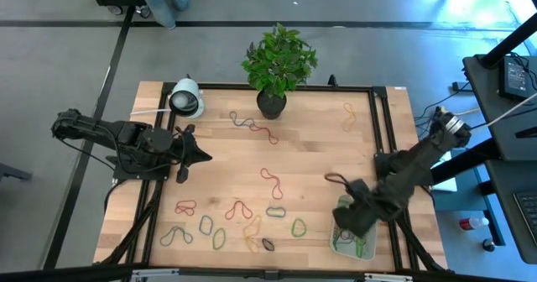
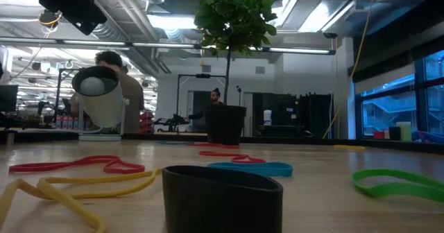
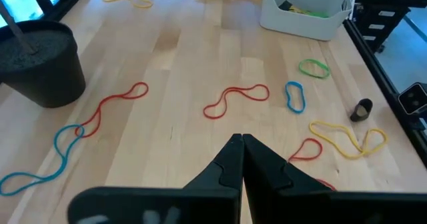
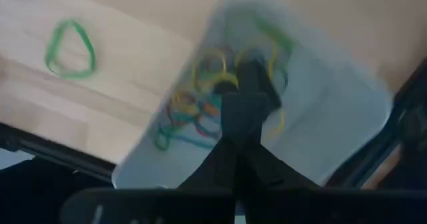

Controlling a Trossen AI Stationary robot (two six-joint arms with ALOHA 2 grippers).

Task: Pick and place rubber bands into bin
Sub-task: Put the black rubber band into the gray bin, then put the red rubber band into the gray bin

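Note:
Rubber bands of several colours lie flat on the wooden table: red (image 1: 271, 181), green (image 1: 299, 227), yellow (image 1: 252, 232), blue (image 3: 294, 96), a dark one (image 1: 268, 243). The pale bin (image 1: 352, 232) sits at the table's near right corner with several bands inside (image 4: 193, 111). My right gripper (image 1: 348, 217) hovers over the bin, shut, with a dark band (image 4: 250, 77) sticking out past its tips. My left gripper (image 1: 200, 154) waits shut above the table's left side, touching nothing. My right gripper pinches a dark rubber band (image 4: 248, 94) between its two fingertips, coming from above and pointing down into the bin. The band is lifted clear and sticks out past the fingertips over the bands in the bin. The view is blurred, so which part it has cannot be told.
A dark plant pot (image 1: 271, 104) stands at the far edge's middle, and a white round device (image 1: 186, 99) at the far left. A yellow band (image 1: 349, 114) lies far right. A dark loop (image 1: 334, 180) lies beside the right gripper. A black frame borders the table.

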